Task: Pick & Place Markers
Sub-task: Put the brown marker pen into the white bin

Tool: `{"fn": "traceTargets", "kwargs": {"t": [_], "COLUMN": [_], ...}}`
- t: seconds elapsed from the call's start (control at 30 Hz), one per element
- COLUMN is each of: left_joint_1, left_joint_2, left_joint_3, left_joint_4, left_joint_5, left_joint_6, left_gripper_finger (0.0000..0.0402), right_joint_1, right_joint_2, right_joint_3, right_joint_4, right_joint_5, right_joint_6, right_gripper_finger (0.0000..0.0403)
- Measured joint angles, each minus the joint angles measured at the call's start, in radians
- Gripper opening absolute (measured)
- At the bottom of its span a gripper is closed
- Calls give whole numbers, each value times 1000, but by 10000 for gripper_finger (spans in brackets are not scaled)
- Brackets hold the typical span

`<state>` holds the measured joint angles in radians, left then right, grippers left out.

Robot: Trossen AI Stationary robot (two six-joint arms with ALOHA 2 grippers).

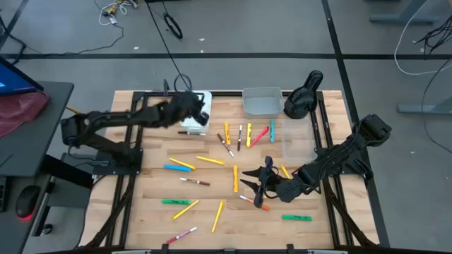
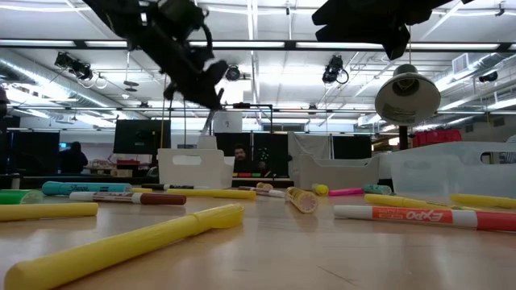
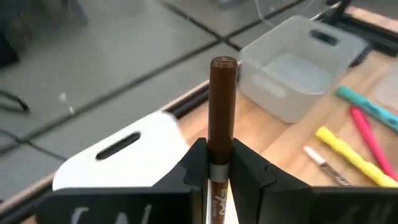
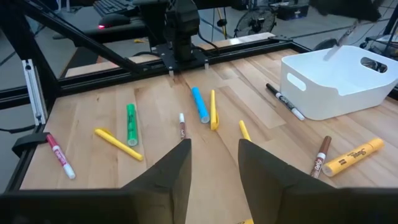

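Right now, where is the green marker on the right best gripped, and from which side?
Grip the green marker at its middle, from straight above, fingers across its barrel. It lies flat on the table, alone, with room along both long sides, and the barrel looks even in width.

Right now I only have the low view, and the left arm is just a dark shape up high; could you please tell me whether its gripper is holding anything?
Observer: Yes. The left gripper is shut on a brown marker, which stands up between its fingers.
Operator: Thank you. Where is it?
Observer: In the high view it is above the white bin at the table's far edge.
Operator: And the right gripper?
Observer: The right gripper is open and empty, low over the table.
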<state>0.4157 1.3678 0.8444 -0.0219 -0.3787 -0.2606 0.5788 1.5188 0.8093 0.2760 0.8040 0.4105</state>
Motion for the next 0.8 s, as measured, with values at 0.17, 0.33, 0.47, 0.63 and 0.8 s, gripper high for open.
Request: {"fn": "traceTargets", "kwargs": {"t": [0.17, 0.33, 0.47, 0.63, 0.8], "left_joint_1": [133, 179, 191, 197, 197], "left_joint_2": [70, 172, 253, 341, 394], "left_joint_3": [0, 0, 50, 145, 211], "left_joint_4": [-11, -37, -84, -161, -218], "left_joint_5": [171, 231, 235, 234, 234], "left_joint_6": [-53, -70, -71, -69, -70], "left_gripper_finger": [44, 44, 45, 55, 54], "right_joint_1": [-11, -18, -17, -17, -17], "right_joint_2": [0, 0, 0, 0, 0], "right_joint_3": [0, 0, 0, 0, 0], "right_joint_4": [0, 2, 1, 0, -2], "right_joint_5": [0, 0, 0, 0, -2], "right_joint_6": [0, 0, 0, 0, 0], "right_gripper_finger": [135, 135, 135, 135, 135]}}
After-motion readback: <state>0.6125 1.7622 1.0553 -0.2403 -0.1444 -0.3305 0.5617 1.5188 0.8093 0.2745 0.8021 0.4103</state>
